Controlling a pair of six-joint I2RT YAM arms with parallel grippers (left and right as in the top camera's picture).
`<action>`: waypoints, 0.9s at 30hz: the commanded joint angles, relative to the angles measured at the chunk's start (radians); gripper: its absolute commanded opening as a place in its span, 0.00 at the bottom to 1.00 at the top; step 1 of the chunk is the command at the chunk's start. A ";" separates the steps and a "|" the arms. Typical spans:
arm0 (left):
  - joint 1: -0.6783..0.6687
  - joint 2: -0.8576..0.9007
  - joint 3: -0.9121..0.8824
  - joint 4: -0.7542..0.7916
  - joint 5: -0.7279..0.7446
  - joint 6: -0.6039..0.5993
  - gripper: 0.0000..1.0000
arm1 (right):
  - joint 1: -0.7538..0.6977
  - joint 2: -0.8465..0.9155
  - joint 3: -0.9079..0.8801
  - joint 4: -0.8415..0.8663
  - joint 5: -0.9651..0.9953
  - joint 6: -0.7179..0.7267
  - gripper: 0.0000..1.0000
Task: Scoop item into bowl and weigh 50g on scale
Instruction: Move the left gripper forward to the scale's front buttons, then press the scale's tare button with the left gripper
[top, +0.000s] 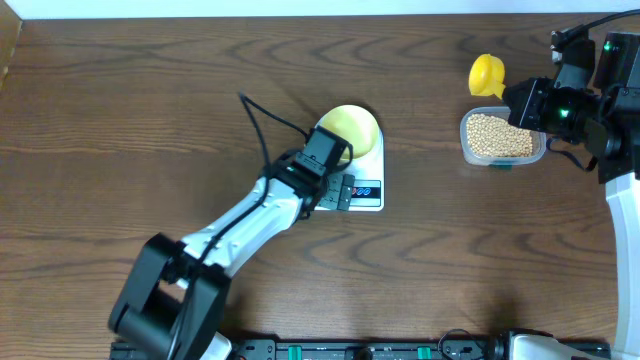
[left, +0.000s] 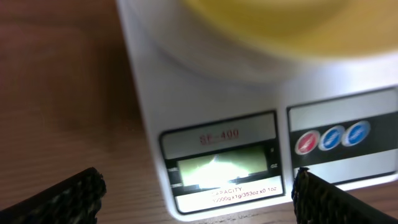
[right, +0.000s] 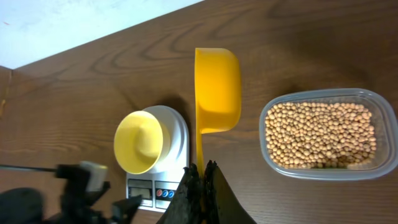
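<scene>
Dark brown wood-grain table (top: 120, 120) fills every view, with a strip of pale wall along its far edge. Toward the left, the left gripper (left: 199, 196) hangs low over the front edge of the white rounded-rectangular digital kitchen scale (top: 374, 152). Its fingers are spread wide apart to either side of the display (left: 217, 171), and nothing is between them. The display is lit, but glare hides any digits. Three small round buttons (left: 331, 138), one red and two blue, sit just beside it.

On the scale's rear half rests the small round pale yellow bowl (right: 142, 142). It is upright, and the right wrist view shows it empty.

Further right, the bright yellow plastic scoop (right: 217, 87) is held above the table between the scale and the clear rectangular plastic tub (right: 323, 171). Its cup is empty and shows only smooth yellow. The tub holds the small round tan-beige beans (right: 320, 134), lying well below the rim in a dry, loose, even layer. At the far right, the right gripper (right: 202, 180) has its fingers pinched together on the scoop's thin handle.

As I judge it, only the setup is done: the bowl is placed, the scale is on and the scoop is in hand. No beans have left the tub, so all the scooping, pouring and weighing to the target remains.
</scene>
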 joint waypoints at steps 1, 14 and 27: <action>-0.031 0.045 0.006 0.007 -0.031 0.017 0.98 | -0.004 -0.006 -0.003 -0.001 -0.041 0.036 0.01; -0.043 0.048 0.006 0.095 0.017 0.015 0.98 | -0.004 -0.006 -0.003 -0.006 -0.018 0.017 0.01; -0.043 0.072 0.006 0.114 -0.081 -0.032 0.98 | -0.004 -0.006 -0.003 -0.034 -0.018 -0.004 0.01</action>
